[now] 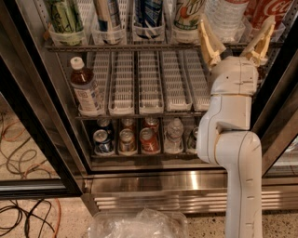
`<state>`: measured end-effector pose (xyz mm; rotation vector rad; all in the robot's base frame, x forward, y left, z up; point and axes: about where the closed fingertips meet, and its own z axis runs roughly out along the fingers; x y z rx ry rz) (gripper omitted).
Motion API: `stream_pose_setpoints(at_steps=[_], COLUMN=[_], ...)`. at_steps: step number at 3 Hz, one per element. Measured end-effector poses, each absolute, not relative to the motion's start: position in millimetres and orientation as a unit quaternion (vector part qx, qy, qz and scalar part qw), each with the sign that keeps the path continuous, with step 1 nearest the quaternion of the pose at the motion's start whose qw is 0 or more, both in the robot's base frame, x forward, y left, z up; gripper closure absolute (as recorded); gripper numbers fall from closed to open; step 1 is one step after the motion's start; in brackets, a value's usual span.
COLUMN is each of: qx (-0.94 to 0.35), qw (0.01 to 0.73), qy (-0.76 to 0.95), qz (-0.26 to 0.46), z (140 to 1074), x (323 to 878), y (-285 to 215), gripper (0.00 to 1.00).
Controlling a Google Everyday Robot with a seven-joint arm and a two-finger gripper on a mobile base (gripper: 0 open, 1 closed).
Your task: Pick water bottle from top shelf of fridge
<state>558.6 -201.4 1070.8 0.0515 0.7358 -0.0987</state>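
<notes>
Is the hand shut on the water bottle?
No, the hand, up at the right end of the top shelf, has its fingers spread wide to either side of the water bottle.

Only the white Coca-Cola script reads clearly, on the red bottle (pixel 275 9) at the right end of the top shelf (pixel 139 47), just beside the gripper (pixel 236 22), whose fingers stand spread either side of the water bottle (pixel 227 13).
</notes>
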Motion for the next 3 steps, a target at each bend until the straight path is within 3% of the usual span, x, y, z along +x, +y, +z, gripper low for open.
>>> stream_pose_setpoints(at_steps=[1, 3], qx=[0.025, 0.025], qw=[0.932, 0.932], qy=[0.359, 0.359], qz=[-0.048, -0.048], z=[1070.8, 1070.9], x=[558.6, 558.6], y=[-201.4, -201.4], gripper=[0.61, 0.41])
